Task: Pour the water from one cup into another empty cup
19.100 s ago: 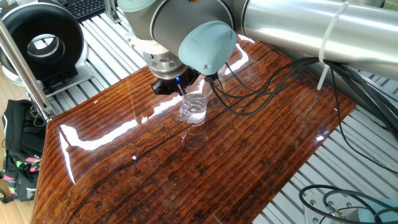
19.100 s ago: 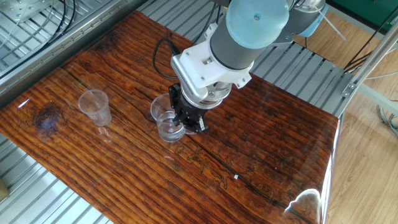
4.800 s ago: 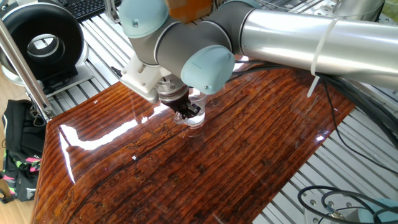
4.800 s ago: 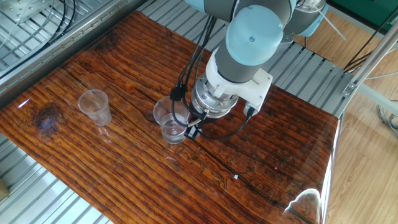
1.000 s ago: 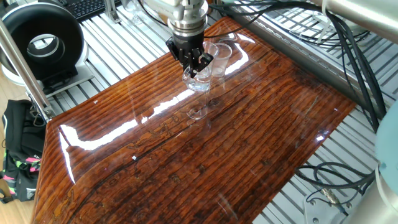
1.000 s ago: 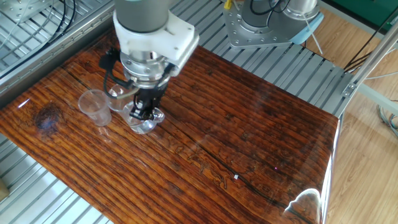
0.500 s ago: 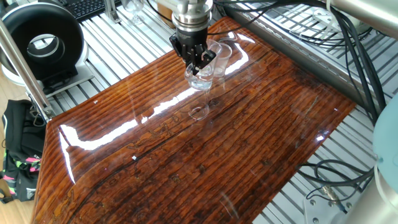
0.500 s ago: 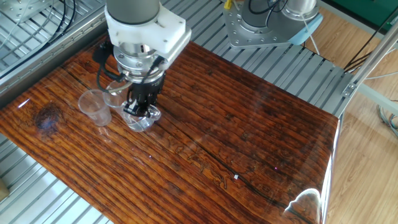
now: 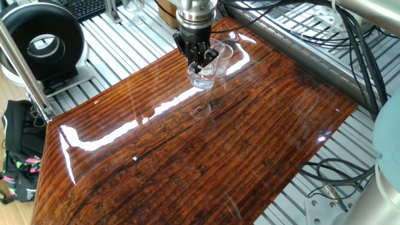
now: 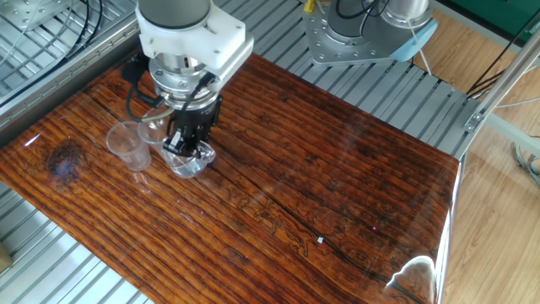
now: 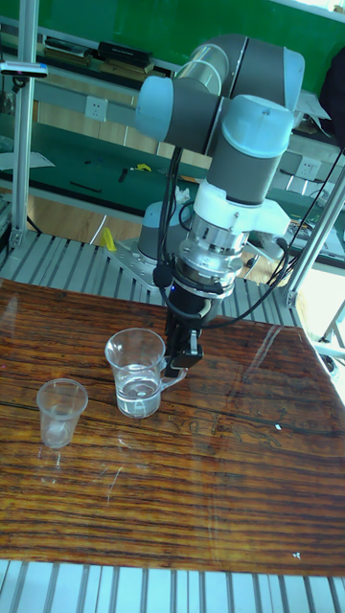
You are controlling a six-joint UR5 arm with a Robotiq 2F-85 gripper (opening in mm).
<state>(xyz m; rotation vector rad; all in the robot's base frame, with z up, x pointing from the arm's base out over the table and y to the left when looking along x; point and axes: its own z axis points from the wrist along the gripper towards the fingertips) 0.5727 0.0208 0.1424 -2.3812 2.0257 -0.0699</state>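
The clear glass mug (image 11: 139,372) hangs upright a little above the wooden table (image 11: 220,479), and its reflection shows on the wood below it. A small amount of water (image 11: 139,392) lies in its bottom. My gripper (image 11: 182,356) is shut on the mug's handle from above. The small handleless empty cup (image 11: 60,412) stands on the table close beside the mug. From one fixed view, the mug (image 9: 201,75) is just in front of the cup (image 9: 224,56), under the gripper (image 9: 199,59). From the other fixed view, the mug (image 10: 190,159) is right of the cup (image 10: 128,145), with the gripper (image 10: 181,142) above it.
A black round device (image 9: 44,40) and a black bag (image 9: 19,156) sit off the table's left side. Cables (image 9: 350,94) hang over the far right edge. The arm's base (image 10: 363,29) stands behind the table, with metal slats all around.
Over the last second the gripper has carried the mug a short way toward the small cup. The small cup has not moved.
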